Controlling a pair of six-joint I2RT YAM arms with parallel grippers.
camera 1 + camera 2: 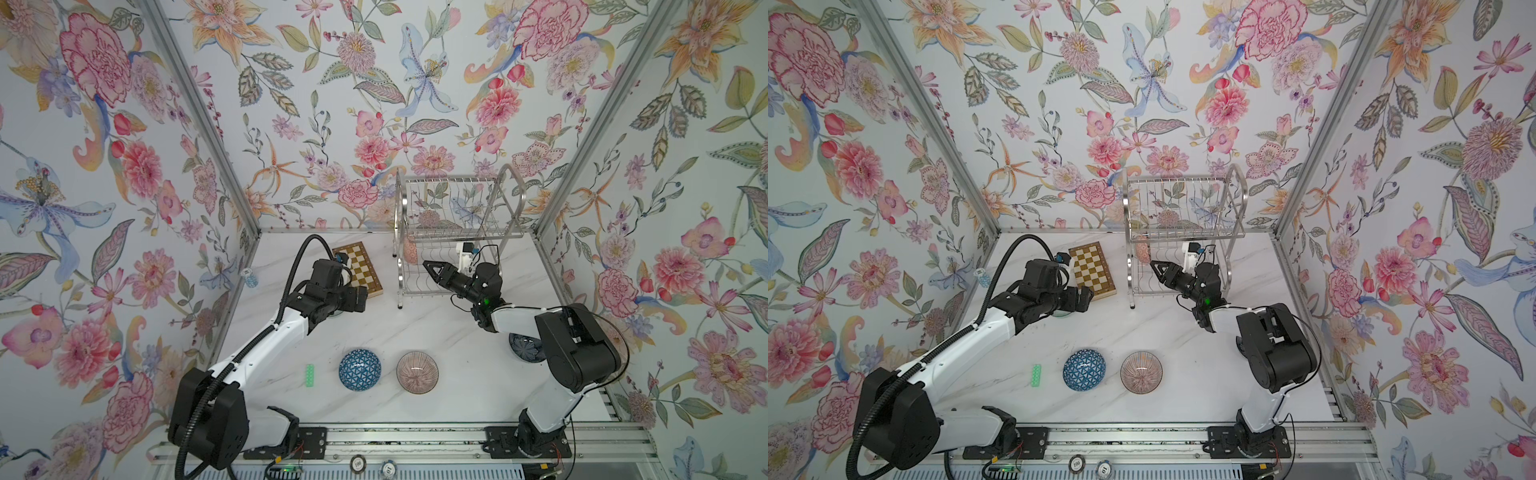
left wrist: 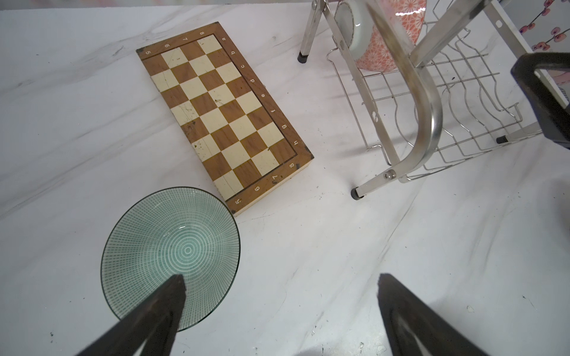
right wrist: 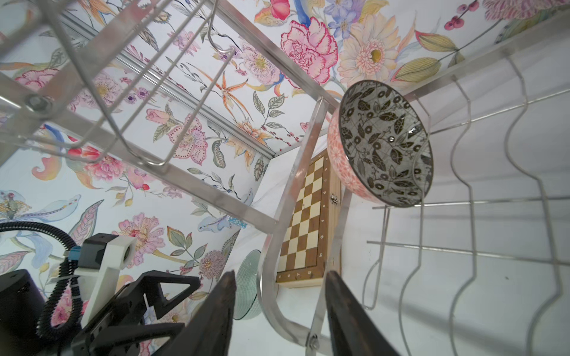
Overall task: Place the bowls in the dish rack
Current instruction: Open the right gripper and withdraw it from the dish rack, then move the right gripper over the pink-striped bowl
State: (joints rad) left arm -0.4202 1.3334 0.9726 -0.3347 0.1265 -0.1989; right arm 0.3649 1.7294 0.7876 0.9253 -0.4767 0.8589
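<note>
Now | step: likely green bowl [image 2: 172, 246] pickup | left claw [image 2: 280, 277] wide, empty, above it | right claw [image 3: 281, 274] half-open, empty, by rack [image 1: 446, 178] | flowered bowl [image 3: 385, 145] on lower shelf | next: descend, pinch rim

Bright even light; faint shadows; dish rack [image 2: 427, 104] blurred close up.
</note>
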